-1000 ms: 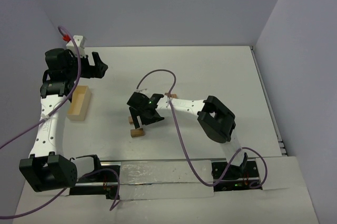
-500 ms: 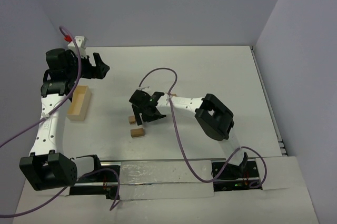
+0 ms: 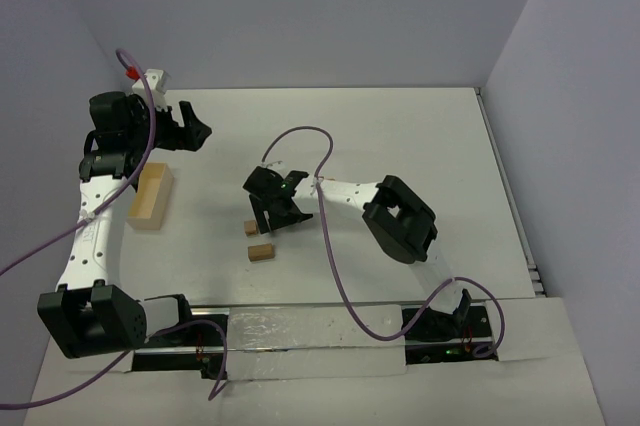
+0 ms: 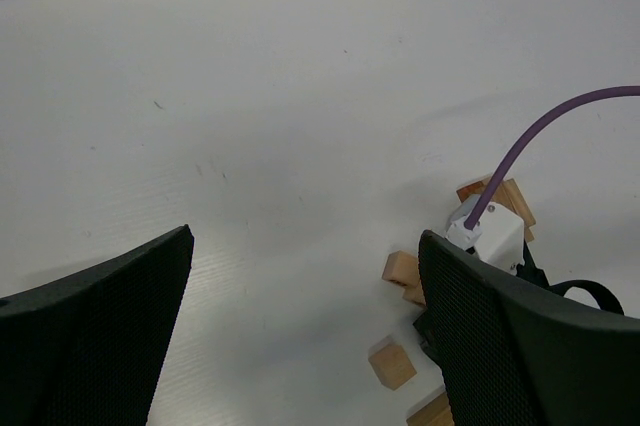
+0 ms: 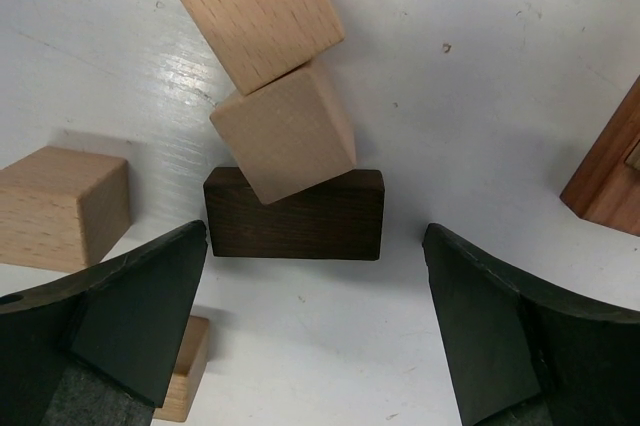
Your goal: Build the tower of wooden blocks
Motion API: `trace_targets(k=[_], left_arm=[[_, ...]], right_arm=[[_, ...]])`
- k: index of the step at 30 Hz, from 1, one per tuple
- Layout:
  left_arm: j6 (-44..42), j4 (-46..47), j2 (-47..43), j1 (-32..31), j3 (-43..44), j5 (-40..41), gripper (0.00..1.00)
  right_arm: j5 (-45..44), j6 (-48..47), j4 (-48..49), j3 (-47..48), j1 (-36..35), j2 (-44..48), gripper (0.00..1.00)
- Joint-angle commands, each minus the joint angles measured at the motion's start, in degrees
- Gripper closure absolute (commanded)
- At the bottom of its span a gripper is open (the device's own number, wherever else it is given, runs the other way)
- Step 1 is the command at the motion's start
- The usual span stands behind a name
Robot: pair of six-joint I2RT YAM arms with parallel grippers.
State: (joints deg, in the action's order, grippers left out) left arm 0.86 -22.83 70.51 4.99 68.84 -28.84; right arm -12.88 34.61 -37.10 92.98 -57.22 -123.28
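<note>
In the right wrist view my right gripper (image 5: 314,246) is open, its jaws standing either side of a dark brown wood block (image 5: 295,214) lying flat. A tan block (image 5: 283,133) sits tilted across its far edge, and another tan block (image 5: 260,11) touches that one; this low pile is the tower. Loose tan blocks lie at left (image 5: 62,208) and near my left finger (image 5: 185,366). A reddish-brown block (image 5: 610,171) shows at the right edge. From above, the right gripper (image 3: 275,211) is beside tan blocks (image 3: 251,228) (image 3: 261,252). My left gripper (image 3: 188,126) hangs open and empty at far left.
A larger pale wooden box (image 3: 151,196) lies by the left arm. In the left wrist view, the open left gripper (image 4: 305,246) looks across bare table towards the right arm's white wrist (image 4: 490,236), tan blocks (image 4: 392,364) and a reddish-brown block (image 4: 505,196). A purple cable (image 3: 300,136) arcs over the middle.
My right gripper has moved away from the near tan block, up and slightly left, to the pile behind it. That tan block stays on the table. The left arm has barely shifted.
</note>
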Motion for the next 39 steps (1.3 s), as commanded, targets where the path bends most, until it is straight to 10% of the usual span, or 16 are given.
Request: trace_targets(k=[1, 16, 24, 31, 39], left_arm=[[0.02, 2.88, 0.57, 0.45, 0.6, -2.18, 0.01], [0.02, 3.05, 1.43, 0.5, 1.03, -2.88, 0.01], [-2.8, 1.98, 1.56, 0.47, 1.29, -6.17, 0.01], [-4.73, 0.76, 1.83, 0.47, 1.05, -11.92, 0.01], [-5.59, 0.43, 3.13, 0.37, 2.34, -15.34, 0.01]], right_arm=[[-0.69, 0.57, 0.04, 1.86, 0.94, -2.29, 0.06], [0.35, 0.59, 1.2, 0.68, 1.85, -1.8, 0.25], [1.81, -4.9, 4.34, -2.24, 1.85, 5.06, 0.59], [11.66, -20.61, 6.18, -3.33, 2.08, 16.73, 0.83], [36.84, -36.46, 1.59, -6.21, 13.12, 27.51, 0.84]])
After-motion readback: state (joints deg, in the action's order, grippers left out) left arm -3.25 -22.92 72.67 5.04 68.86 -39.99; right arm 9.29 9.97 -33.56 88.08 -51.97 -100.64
